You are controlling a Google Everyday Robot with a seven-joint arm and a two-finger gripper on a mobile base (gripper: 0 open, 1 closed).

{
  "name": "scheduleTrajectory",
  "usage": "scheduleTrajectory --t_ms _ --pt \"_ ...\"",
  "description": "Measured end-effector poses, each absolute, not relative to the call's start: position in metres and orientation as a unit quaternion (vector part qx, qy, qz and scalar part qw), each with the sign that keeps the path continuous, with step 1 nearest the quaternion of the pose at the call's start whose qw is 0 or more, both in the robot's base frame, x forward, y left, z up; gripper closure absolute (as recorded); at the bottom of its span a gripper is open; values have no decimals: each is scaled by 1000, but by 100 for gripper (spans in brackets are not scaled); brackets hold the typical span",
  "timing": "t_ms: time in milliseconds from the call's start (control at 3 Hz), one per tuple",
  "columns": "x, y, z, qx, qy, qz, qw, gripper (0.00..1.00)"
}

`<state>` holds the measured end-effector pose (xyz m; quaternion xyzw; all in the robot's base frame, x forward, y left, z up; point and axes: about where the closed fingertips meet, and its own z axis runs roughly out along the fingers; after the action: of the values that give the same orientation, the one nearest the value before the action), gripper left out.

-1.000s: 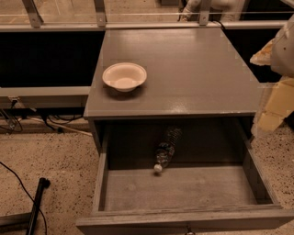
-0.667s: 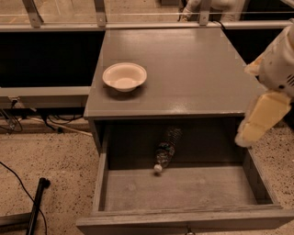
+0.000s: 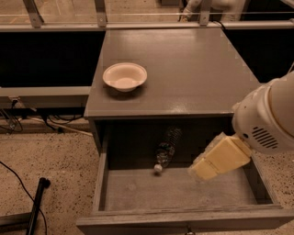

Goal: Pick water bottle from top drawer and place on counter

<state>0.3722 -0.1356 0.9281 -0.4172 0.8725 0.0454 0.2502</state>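
The water bottle [image 3: 165, 148] lies on its side in the open top drawer [image 3: 138, 190], near the back. Its white cap points toward the drawer front. The drawer is pulled out from under the counter [image 3: 183, 64]. My gripper [image 3: 205, 168], a cream-coloured block on the white arm [image 3: 268, 117], reaches in from the right. It hangs over the right half of the drawer, a short way right of the bottle and not touching it.
A pale round bowl [image 3: 125, 75] stands on the left part of the counter. A railing with posts [image 3: 101, 13] runs behind the cabinet. Cables [image 3: 18, 121] and a black pole [image 3: 36, 206] lie on the speckled floor at the left.
The arm has swung left and down from the right edge of view. The gripper is now over the drawer, closer to the bottle. The bottle and bowl have not moved.
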Motion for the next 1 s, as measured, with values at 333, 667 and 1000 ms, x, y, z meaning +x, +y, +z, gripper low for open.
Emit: scheduleTrajectory --t_ms 333,667,1000 --pt "372 -136 927 -415 873 46 250 0" --pt "378 -145 902 -367 894 65 251 0" --pt "373 -158 843 -288 916 111 255 0"
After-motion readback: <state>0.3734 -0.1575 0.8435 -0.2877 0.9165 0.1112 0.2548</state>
